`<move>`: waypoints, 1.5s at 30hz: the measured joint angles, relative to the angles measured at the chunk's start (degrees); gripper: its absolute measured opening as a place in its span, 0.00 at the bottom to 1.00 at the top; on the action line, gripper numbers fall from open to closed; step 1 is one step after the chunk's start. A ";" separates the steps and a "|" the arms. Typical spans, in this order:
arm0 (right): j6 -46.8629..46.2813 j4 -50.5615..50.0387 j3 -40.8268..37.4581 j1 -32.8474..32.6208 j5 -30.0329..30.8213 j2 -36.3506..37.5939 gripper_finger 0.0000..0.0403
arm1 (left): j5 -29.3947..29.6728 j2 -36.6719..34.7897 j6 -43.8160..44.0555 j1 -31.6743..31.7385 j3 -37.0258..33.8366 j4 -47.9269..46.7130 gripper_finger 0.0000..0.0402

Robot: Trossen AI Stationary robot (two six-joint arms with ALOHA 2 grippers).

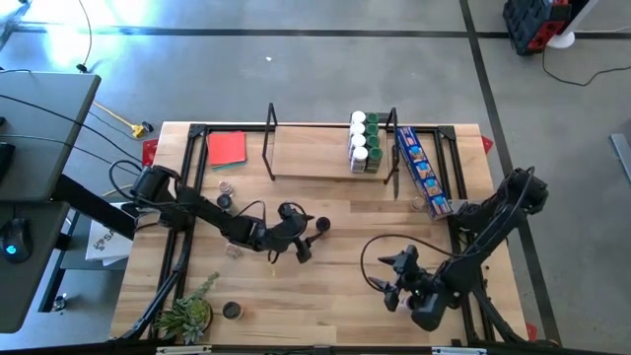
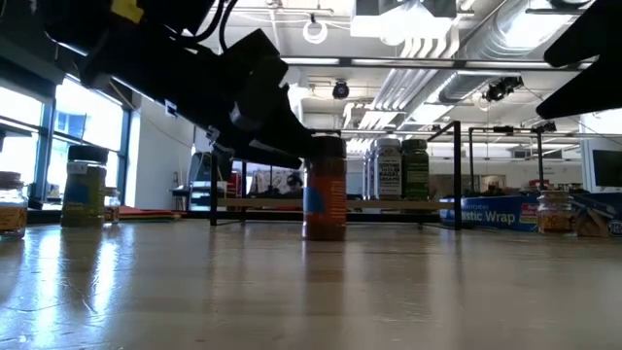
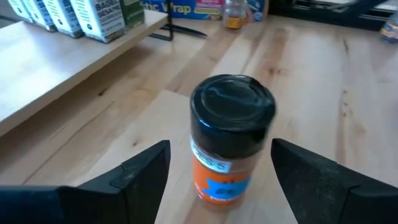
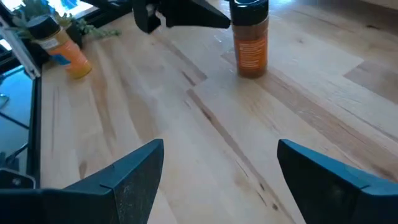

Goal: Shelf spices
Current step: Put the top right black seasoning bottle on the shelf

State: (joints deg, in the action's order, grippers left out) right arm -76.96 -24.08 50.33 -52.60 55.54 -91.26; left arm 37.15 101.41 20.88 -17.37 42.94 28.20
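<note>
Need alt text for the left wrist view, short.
A spice jar with a black lid and orange label stands upright on the wooden table, between the open fingers of the left end effector, which do not touch it. Behind it, the light-wood shelf holds more jars.

One shelf (image 1: 315,158), one cluster of about six spice jars (image 1: 363,144) on its right end, about seven loose jars on the tabletop (image 1: 325,286), one blue box (image 1: 422,174), one red card (image 1: 227,148), one plant (image 1: 187,314), two arms.
</note>
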 joint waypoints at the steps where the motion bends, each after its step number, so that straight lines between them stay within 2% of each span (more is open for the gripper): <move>1: 0.24 0.01 0.00 0.28 -0.01 0.00 0.77 | 0.35 0.48 -0.04 0.00 0.00 0.62 0.69; 9: 5.37 1.32 0.00 3.40 -0.13 -0.02 0.77 | 1.67 1.51 -0.47 -0.01 0.02 4.03 0.69; 18: 8.87 2.54 0.00 5.01 -0.50 -0.04 0.77 | 1.91 1.49 -8.96 0.13 0.02 11.18 0.69; 23: 8.88 3.09 0.00 4.99 -0.64 -0.04 0.77 | -2.31 1.49 -9.01 1.43 0.02 10.73 0.69; 31: 8.96 3.21 0.00 4.99 -0.64 -0.04 0.77 | -4.16 1.49 -10.09 3.40 0.02 10.72 0.69; 36: 9.06 3.42 0.00 4.99 -0.64 -0.04 0.77 | -7.81 1.83 -10.17 3.91 0.02 11.05 0.68; 40: 9.50 3.48 0.00 4.99 -0.64 -0.04 0.77 | -7.92 2.66 -10.51 3.91 0.02 11.26 0.65; 45: 9.50 3.59 0.00 4.99 -0.64 -0.04 0.77 | -7.94 4.16 -10.54 3.91 0.00 12.93 0.56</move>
State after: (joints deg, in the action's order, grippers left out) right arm -67.45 -20.49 50.33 -47.62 54.89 -91.31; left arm 29.21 105.56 10.34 -13.46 42.94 41.13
